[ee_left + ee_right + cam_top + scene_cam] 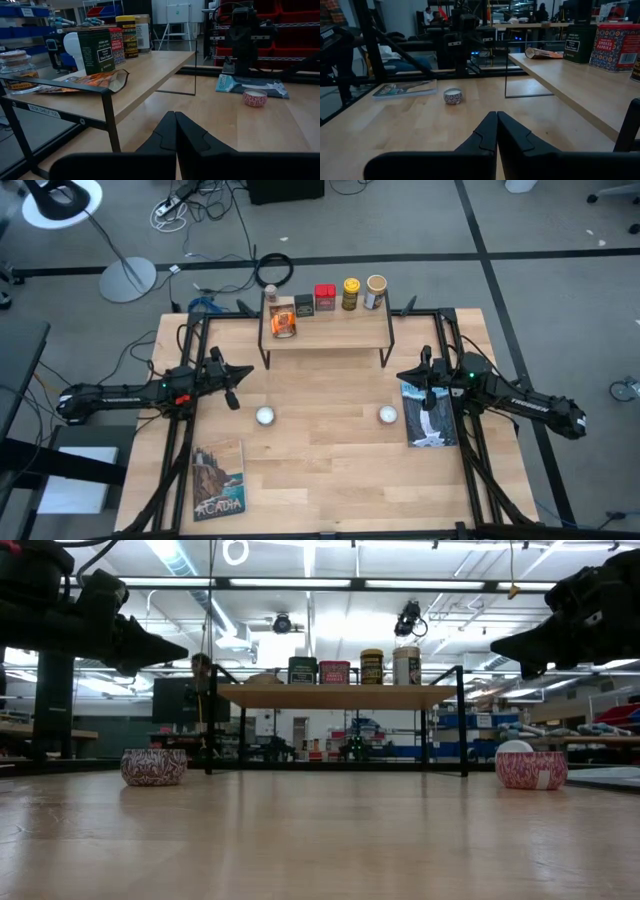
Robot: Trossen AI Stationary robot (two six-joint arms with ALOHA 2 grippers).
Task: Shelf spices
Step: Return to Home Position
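Left gripper [175, 116] and right gripper [497, 116] hover above the table [330, 470] at opposite sides, fingers pressed together, empty. On the shelf [325, 337]: orange packet [283, 323], pale-capped jar [270, 298], dark tin [304, 304], red tin [325, 297], yellow jar [351, 293], tan jar [376, 291].

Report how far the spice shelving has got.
Done: the shelf holds the orange packet, dark tin, red tin, yellow jar, tan jar and pale-capped jar. In hand: nothing; left claw and right claw are shut, empty, at the table's sides. Left: nothing visible.
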